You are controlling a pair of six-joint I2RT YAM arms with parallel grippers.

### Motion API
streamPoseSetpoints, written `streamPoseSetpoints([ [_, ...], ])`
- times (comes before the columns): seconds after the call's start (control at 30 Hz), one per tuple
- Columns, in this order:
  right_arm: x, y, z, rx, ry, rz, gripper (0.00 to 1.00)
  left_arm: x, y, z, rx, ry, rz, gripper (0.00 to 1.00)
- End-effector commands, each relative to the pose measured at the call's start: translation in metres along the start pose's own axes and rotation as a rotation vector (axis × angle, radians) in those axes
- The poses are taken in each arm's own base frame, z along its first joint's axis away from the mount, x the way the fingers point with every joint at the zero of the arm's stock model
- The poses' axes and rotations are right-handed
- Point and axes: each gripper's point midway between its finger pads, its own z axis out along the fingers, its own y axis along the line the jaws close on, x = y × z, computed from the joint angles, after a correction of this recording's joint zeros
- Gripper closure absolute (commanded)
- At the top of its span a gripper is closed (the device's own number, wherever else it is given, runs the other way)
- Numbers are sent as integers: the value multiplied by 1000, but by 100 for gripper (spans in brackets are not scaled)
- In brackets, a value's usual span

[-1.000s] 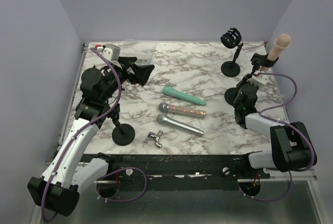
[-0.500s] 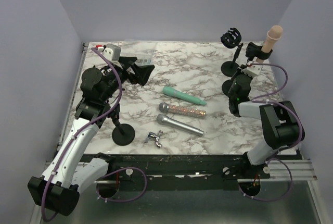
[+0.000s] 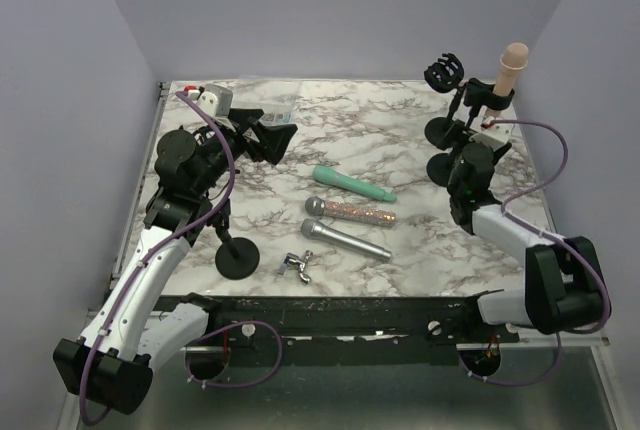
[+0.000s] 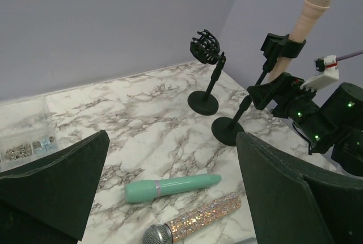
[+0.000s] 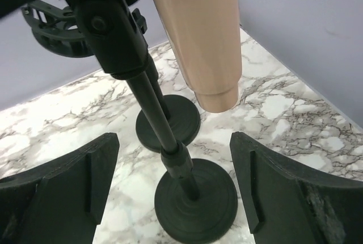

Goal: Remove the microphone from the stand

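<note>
A peach-coloured microphone stands nearly upright in the clip of a black stand at the back right of the marble table. My right gripper sits low by that stand's pole, open. In the right wrist view its fingers flank the pole and round base without touching, and the microphone's tail hangs above. My left gripper is open at the back left, far from the stand. The left wrist view shows the microphone across the table.
An empty stand rises just left of the loaded one. A third stand's base sits near the left arm. Teal, glittery and silver microphones lie mid-table, with a small metal tap near the front. A clear box is at the back.
My right gripper has gone from shut to open around the stand's pole. The peach microphone's top has swung left and stands more upright. The left arm has not moved.
</note>
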Motion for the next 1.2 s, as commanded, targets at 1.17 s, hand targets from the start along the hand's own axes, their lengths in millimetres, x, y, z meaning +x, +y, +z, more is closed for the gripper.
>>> streamPoseSetpoints([
  [1.17,-198,2,1,-22,24,-83,0,-4,-8,-1,30,-11,-4,1],
])
